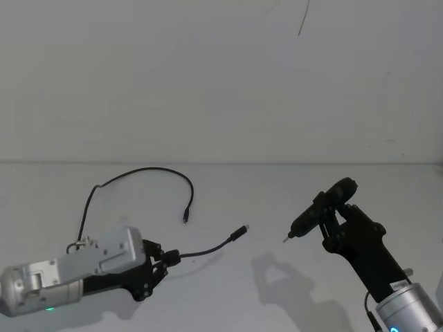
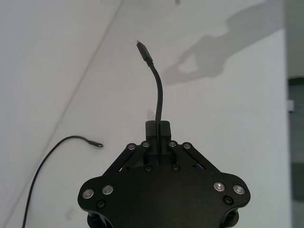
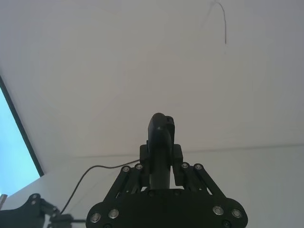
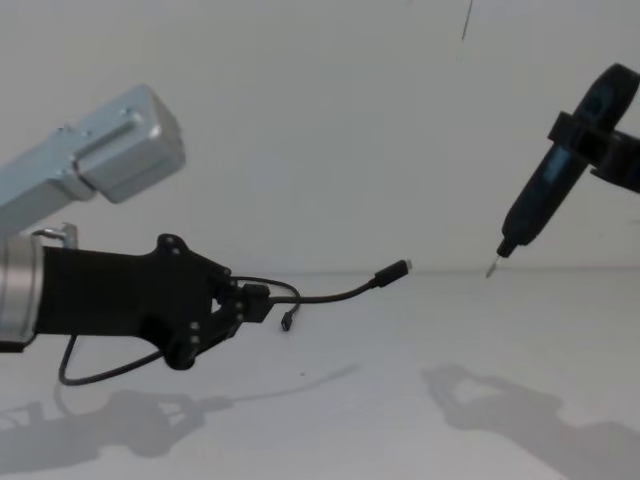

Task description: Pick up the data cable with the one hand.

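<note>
The data cable [image 1: 145,171] is a thin black cord looping over the white table [image 1: 228,304]. My left gripper [image 1: 172,257] is shut on it a short way back from one plug [image 1: 240,231], which sticks out forward in the air. In the chest view the left gripper [image 4: 255,300] holds the cable [image 4: 340,294] above the table. The left wrist view shows its fingers [image 2: 165,129] pinching the cable [image 2: 158,90]. The other plug [image 1: 186,217] lies near the table's middle. My right gripper [image 1: 335,220], raised at the right, is shut on a black pen-like tool [image 1: 315,214] with a metal tip.
The table's back edge meets a plain wall [image 1: 208,83] with a thin dark line [image 1: 303,19] on it. A bright blue panel [image 3: 14,152] shows at the edge of the right wrist view. Shadows of both arms fall on the table.
</note>
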